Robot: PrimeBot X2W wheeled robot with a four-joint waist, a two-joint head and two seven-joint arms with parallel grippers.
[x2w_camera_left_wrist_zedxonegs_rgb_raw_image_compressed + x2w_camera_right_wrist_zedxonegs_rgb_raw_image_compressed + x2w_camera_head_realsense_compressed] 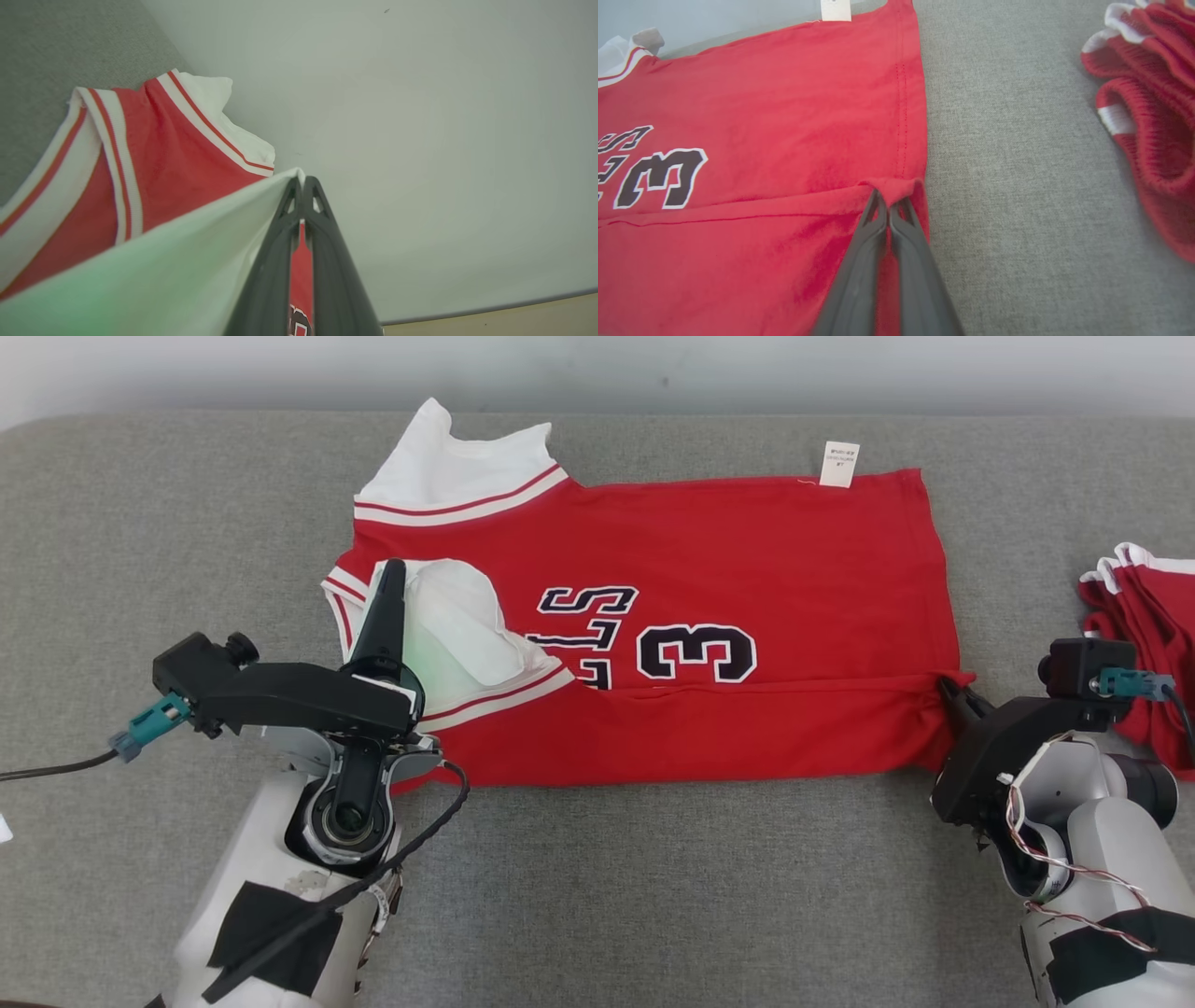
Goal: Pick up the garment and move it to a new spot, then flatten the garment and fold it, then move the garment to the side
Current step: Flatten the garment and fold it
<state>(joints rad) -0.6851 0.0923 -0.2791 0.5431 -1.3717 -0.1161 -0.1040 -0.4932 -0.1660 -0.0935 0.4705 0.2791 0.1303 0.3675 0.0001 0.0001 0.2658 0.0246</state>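
A red jersey [709, 560] with white sleeves and a black number 3 lies spread on the grey table, its near long edge folded over onto the body. My left gripper [392, 577] is shut on the white sleeve [154, 275], holding it raised over the jersey's collar end. At the hem corner [896, 186], my right gripper [889, 203] is shut on the folded red cloth. In the head view that right gripper [950, 691] sits at the jersey's right edge. A white tag [839, 464] sticks out from the far edge.
Another red garment with white trim [1144, 644] lies bunched at the right edge of the grey table [653, 896]. Its ribbed folds [1153, 116] are near my right arm. A pale wall [420, 116] runs behind the table's far edge.
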